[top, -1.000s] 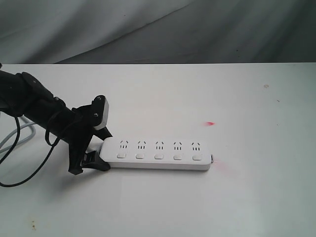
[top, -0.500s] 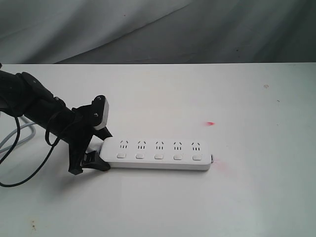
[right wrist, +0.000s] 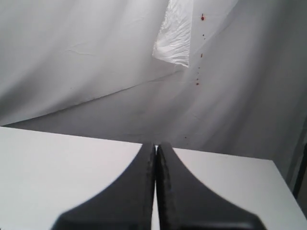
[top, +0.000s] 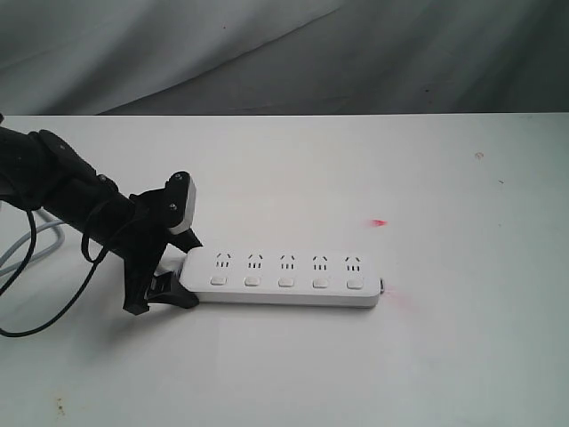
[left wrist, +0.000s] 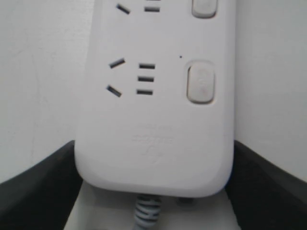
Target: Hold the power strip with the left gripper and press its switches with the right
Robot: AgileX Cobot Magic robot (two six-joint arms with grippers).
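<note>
The white power strip (top: 284, 277) lies flat on the white table, long side across the exterior view. Its five switches (top: 285, 283) run along the near side, one below each socket set. My left gripper (top: 182, 258) is shut on the strip's left, cord end, one finger on each long side. In the left wrist view the strip (left wrist: 153, 120) fills the space between the black fingers (left wrist: 38, 187), with one switch (left wrist: 201, 82), part of a second and the grey cord (left wrist: 146, 213) showing. My right gripper (right wrist: 156, 146) is shut with nothing in it, up off the table, and out of the exterior view.
A grey cord (top: 31, 247) and a thin black cable loop (top: 36, 302) trail off the left side. A small red mark (top: 380, 221) sits on the table (top: 444, 356) behind the strip's right end. Grey cloth hangs behind the table's far edge.
</note>
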